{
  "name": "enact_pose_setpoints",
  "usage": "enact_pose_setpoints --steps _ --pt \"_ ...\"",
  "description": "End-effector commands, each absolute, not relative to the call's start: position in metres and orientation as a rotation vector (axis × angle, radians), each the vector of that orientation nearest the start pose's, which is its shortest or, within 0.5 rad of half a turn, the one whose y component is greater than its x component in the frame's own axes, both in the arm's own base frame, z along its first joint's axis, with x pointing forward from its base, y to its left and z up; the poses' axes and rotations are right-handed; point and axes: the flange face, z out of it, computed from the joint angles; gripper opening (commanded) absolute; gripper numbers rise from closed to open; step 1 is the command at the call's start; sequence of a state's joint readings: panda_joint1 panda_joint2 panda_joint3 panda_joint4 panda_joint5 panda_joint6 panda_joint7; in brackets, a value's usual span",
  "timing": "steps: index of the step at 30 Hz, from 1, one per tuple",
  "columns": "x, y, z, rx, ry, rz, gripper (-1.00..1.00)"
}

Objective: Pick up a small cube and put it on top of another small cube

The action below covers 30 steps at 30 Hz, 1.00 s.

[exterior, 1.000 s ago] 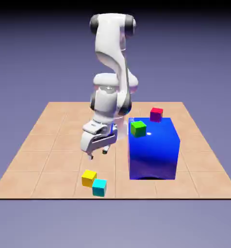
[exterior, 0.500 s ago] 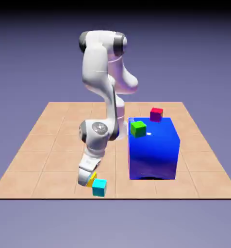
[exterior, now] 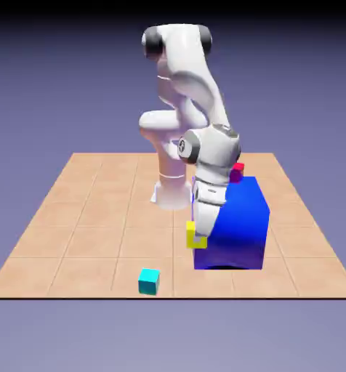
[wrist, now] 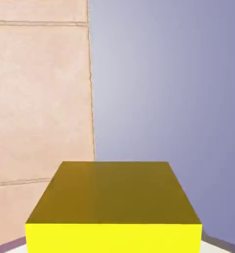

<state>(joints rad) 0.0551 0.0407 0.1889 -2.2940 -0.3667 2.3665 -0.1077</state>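
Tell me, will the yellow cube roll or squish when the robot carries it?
Probably neither. The yellow cube has flat faces and sharp edges, so rolling seems unlikely. It keeps its boxy shape in the shut gripper, so it's likely stiff. Its smooth sides might slip.

No text, label, brand, number or sign is readable anywhere.

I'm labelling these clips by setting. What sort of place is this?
Most likely a rendered simulation, not a real room: a tiled table floating before a plain violet backdrop, flat-coloured cubes like the yellow cube and cyan cube, and a glossy blue block.
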Motion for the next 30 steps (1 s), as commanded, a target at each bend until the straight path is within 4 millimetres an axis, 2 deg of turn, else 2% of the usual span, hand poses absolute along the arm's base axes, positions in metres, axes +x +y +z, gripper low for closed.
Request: enact_pose_setpoints --steps 1,6,12,14,15,19,20,21,22,26,27,30 --pt "0.502 0.128 0.344 -3.252 -0.933 -0.072 -1.00" --pt "0.459 0.185 0.384 -3.287 -0.598 0.011 -1.00" --pt "0.388 0.245 0.428 -3.286 -0.257 0.153 -1.00" --pt "0.379 0.234 0.419 -3.290 -0.071 0.250 -1.00" --pt "0.379 0.234 0.419 -3.290 -0.071 0.250 -1.00" --pt "0.373 0.227 0.355 -3.290 -0.070 0.251 -1.00" --pt "0.372 0.226 0.350 -3.290 -0.070 0.251 -1.00" --pt "0.372 0.226 0.350 -3.290 -0.070 0.251 1.00" --pt "0.372 0.226 0.350 -3.290 -0.070 0.251 1.00" --pt "0.379 0.234 0.414 -3.290 -0.071 0.250 1.00" --pt "0.388 0.231 0.417 -3.285 -0.034 0.276 1.00" --pt "0.426 0.213 0.404 -3.260 0.123 0.388 1.00"
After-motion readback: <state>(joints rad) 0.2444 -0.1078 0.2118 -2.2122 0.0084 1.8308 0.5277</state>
